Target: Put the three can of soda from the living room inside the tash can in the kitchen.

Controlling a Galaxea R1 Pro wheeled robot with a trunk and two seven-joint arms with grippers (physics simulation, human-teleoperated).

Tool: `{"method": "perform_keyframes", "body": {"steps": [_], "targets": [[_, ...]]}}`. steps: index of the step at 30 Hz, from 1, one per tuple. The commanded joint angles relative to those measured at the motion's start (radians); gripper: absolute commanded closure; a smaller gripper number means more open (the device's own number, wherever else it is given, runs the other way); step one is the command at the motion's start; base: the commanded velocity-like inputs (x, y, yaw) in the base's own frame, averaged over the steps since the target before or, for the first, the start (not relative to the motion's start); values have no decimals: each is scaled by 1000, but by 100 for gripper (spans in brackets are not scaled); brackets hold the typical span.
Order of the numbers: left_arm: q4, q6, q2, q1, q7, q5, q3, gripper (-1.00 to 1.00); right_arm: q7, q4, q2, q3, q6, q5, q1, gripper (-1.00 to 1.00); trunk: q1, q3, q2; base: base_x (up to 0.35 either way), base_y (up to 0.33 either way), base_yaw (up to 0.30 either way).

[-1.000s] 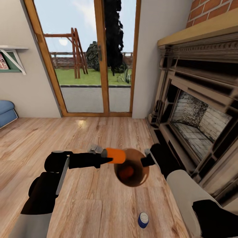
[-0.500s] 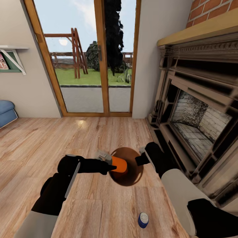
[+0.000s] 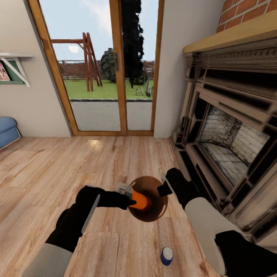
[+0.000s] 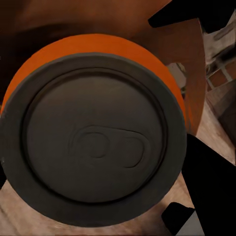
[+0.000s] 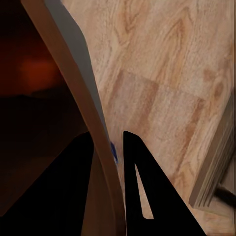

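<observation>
Our left pincer [image 3: 129, 197] is clenched on an orange soda can [image 3: 139, 200], and in the head view we see that since a second ago it has carried the can from the rim further over the brown mouth of the trash can [image 3: 151, 215], tipped downward into it. We judge the drop is close: releasing now should land the can inside. Our right pincer [image 3: 163, 189] grips the bin's far rim, holding it above the wooden floor [image 3: 96, 161] beside the brick fireplace [image 3: 231, 146]. A blue soda can [image 3: 166, 256] stands on the floor near us, well apart from the bin, not yet collected.

From the left wrist view, the orange can's grey top [image 4: 96, 135] with its pull tab faces us squarely, the bin's brown interior [image 4: 187, 64] behind it.

From the right wrist view, the right pincer [image 5: 108, 162] has one finger on each side of the thin brown wall [image 5: 73, 73], pinching it; the dark orange-brown inside lies on one side, floorboards on the other.
</observation>
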Motion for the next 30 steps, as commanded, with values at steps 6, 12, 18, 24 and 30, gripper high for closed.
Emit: {"method": "perform_keyframes", "body": {"steps": [6, 12, 18, 24, 30], "targets": [[16, -42, -6, -1, 22, -52, 0, 100, 48, -59, 8, 15, 7, -79, -1, 100, 0, 0, 0, 0, 0, 0], [15, -45, -18, -1, 39, -50, -14, 100, 48, -59, 20, 18, 7, -79, -1, 100, 0, 0, 0, 0, 0, 0], [-59, -27, -42, -1, 42, -47, -87, 100, 48, -58, 21, 19, 7, -78, -1, 100, 0, 0, 0, 0, 0, 0], [-166, 44, -64, -1, 42, -47, -115, 100, 48, -58, 22, 20, 7, -77, -1, 100, 0, 0, 0, 0, 0, 0], [-181, 52, -66, -1, 56, -53, -136, 100, 48, -58, 22, 21, 7, -77, -1, 100, 0, 0, 0, 0, 0, 0]]}}
